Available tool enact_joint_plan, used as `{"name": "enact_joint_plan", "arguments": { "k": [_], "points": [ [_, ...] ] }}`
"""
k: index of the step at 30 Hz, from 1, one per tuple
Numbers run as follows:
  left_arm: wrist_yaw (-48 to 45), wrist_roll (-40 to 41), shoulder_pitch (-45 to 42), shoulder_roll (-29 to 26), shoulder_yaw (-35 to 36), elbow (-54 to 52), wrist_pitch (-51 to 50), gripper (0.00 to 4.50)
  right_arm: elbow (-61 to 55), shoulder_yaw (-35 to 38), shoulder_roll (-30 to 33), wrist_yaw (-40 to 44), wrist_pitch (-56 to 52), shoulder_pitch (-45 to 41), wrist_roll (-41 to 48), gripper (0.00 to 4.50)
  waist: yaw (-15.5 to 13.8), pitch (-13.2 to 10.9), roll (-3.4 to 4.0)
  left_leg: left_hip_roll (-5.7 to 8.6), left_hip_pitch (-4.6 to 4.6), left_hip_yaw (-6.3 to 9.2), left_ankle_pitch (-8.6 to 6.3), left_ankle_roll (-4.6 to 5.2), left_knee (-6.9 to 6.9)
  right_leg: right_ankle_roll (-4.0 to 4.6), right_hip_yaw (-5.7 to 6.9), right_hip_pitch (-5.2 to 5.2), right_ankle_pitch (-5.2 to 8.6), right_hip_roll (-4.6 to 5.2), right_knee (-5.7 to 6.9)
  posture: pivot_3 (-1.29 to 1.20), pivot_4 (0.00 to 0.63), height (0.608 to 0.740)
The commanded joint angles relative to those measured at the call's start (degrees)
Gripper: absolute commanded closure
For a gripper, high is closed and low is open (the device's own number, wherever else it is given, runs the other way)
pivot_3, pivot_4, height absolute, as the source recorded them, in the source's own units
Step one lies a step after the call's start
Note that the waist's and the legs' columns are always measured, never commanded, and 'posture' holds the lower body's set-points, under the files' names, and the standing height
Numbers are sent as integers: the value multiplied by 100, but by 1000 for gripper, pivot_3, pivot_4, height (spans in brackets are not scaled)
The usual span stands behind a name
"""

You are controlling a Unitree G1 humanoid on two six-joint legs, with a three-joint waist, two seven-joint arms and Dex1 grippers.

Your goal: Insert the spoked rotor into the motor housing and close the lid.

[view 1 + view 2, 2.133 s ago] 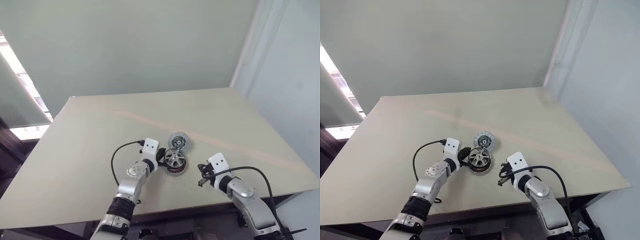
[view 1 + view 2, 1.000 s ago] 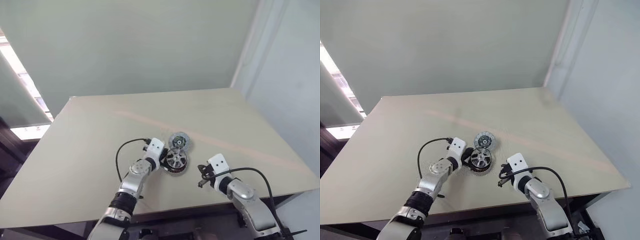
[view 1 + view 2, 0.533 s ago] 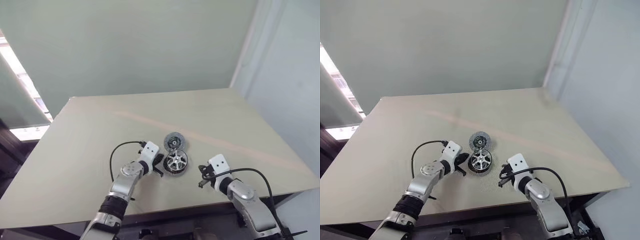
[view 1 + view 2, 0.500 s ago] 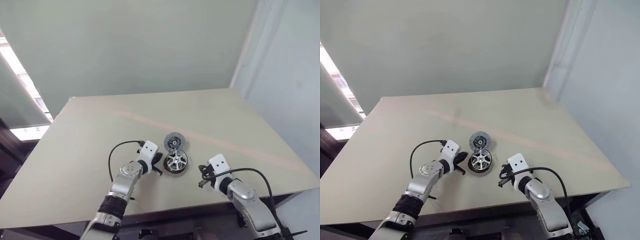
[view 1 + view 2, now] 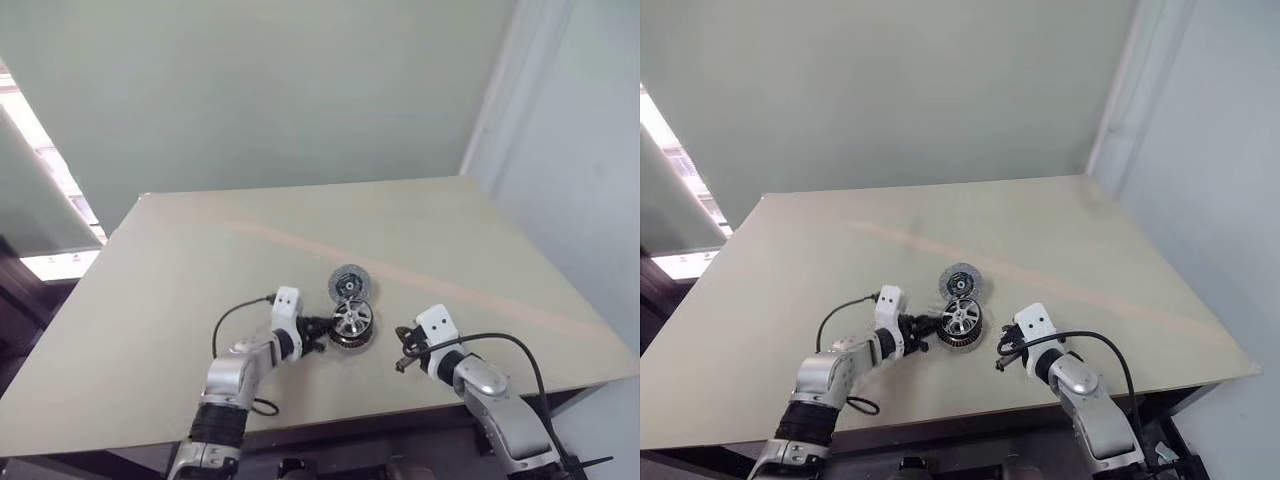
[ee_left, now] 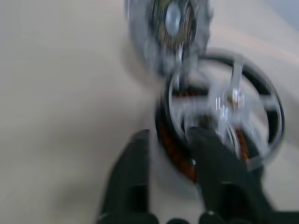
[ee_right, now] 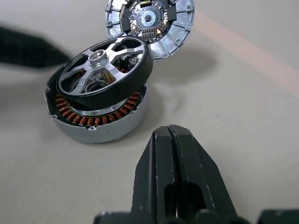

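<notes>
The spoked rotor (image 7: 105, 70), silver with a black rim, lies tilted on top of the motor housing (image 7: 100, 119), whose copper windings show below it. They stand near the table's front (image 5: 350, 322). The lid (image 5: 346, 285), a flat grey disc, lies just behind them, touching or nearly so. My left gripper (image 6: 170, 135) is open at the housing's left side; one finger (image 6: 210, 158) overlaps the housing's edge and nothing is held. My right gripper (image 7: 170, 135) is shut and empty, a short way to the right of the housing (image 5: 958, 342).
The beige table (image 5: 200, 260) spreads wide behind and to both sides of the parts. Its front edge runs close under both arms. A black cable (image 5: 232, 318) loops from the left wrist over the tabletop.
My left gripper has opened, let go of the rotor, rolled, and drawn back a little to the left. The rotor stays tilted on the housing. The right arm has not moved.
</notes>
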State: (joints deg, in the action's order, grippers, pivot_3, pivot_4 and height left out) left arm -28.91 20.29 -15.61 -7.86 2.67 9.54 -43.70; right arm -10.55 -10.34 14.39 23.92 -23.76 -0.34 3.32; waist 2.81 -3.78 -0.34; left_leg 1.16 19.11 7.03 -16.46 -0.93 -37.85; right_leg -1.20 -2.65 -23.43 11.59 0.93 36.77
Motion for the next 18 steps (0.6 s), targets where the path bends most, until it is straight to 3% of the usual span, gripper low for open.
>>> {"name": "enact_joint_plan", "arguments": {
  "k": [1,5,9,18],
  "points": [
    [162,637,-55,166,501,-405,-564,1798,-145,29,6,-29,125,-38,2,4500,2,0,0,0,0,0,0,0,-2,0,0,1,0,0,0,0,0,740],
    [329,1324,105,550,989,-507,-1184,330,-128,26,-8,-44,137,-33,1,4500,5,0,0,1,-2,-4,0,0,-4,1,-3,4,1,2,-1,0,0,740],
    [483,1614,83,765,1238,-466,-1330,330,-110,17,-17,-52,147,-29,5,4500,0,0,0,0,-2,-2,0,-1,-1,1,-1,1,1,0,-1,0,0,740],
    [397,1589,21,871,1033,-424,-1028,330,-140,23,-13,-57,148,-8,7,4500,1,0,0,5,1,-3,0,-1,-5,4,-5,4,3,2,-2,0,0,740]
  ]
}}
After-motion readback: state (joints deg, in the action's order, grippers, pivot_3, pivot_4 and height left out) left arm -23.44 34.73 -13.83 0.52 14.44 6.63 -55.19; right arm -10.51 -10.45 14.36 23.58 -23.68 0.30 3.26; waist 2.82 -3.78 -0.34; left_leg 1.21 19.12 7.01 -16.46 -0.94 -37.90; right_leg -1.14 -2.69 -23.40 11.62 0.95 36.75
